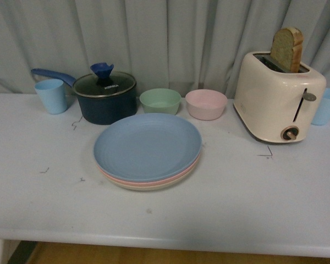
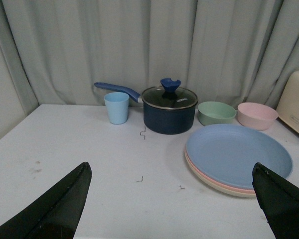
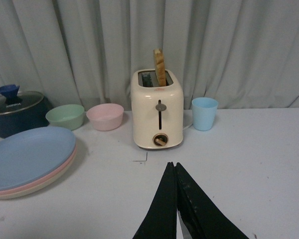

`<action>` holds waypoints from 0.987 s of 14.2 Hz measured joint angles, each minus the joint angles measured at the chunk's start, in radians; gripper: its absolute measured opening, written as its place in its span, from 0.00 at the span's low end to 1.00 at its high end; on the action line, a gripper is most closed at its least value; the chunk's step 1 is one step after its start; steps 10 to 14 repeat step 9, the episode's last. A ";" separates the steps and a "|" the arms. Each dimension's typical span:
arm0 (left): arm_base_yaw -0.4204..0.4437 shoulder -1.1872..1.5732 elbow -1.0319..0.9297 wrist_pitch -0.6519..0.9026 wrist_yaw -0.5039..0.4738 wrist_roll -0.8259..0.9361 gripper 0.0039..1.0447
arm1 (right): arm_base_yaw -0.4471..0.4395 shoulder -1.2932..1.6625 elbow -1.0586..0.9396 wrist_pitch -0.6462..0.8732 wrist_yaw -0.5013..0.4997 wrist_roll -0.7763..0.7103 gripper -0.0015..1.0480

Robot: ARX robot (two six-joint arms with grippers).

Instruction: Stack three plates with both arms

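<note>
The three plates lie in one stack in the middle of the table: the blue plate [image 1: 147, 144] on top, the pink plate [image 1: 133, 181] under it, the beige plate [image 1: 154, 186] at the bottom. The stack also shows in the left wrist view [image 2: 237, 155] and in the right wrist view [image 3: 27, 157]. Neither arm shows in the front view. My left gripper [image 2: 170, 175] is open and empty, over bare table beside the stack. My right gripper [image 3: 172, 164] is shut and empty, in front of the toaster, apart from the stack.
Behind the stack stand a dark blue lidded pot [image 1: 106, 96], a green bowl [image 1: 160, 100] and a pink bowl [image 1: 206, 104]. A light blue cup [image 1: 51, 95] is at far left. A cream toaster [image 1: 278, 96] with a bread slice and another blue cup [image 1: 326, 106] stand at right.
</note>
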 joint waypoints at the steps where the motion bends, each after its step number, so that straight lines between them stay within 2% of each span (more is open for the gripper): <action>1: 0.000 0.000 0.000 0.000 0.000 0.000 0.94 | 0.000 0.000 0.000 -0.002 0.000 0.000 0.02; 2: 0.000 0.000 0.000 0.000 0.000 0.000 0.94 | 0.000 0.000 0.000 0.000 0.000 -0.002 0.03; 6: 0.000 0.000 0.000 0.000 0.000 0.000 0.94 | 0.000 0.000 0.000 -0.001 0.000 -0.002 0.51; 7: 0.000 0.000 0.000 0.000 0.000 0.000 0.94 | 0.000 0.000 0.000 -0.001 0.000 -0.002 0.75; 8: 0.000 0.000 0.000 0.000 0.000 0.000 0.94 | 0.000 0.000 0.000 -0.001 0.000 -0.002 0.94; 14: 0.000 0.000 0.000 0.000 0.000 0.000 0.94 | 0.000 0.000 0.000 -0.001 0.000 -0.001 0.94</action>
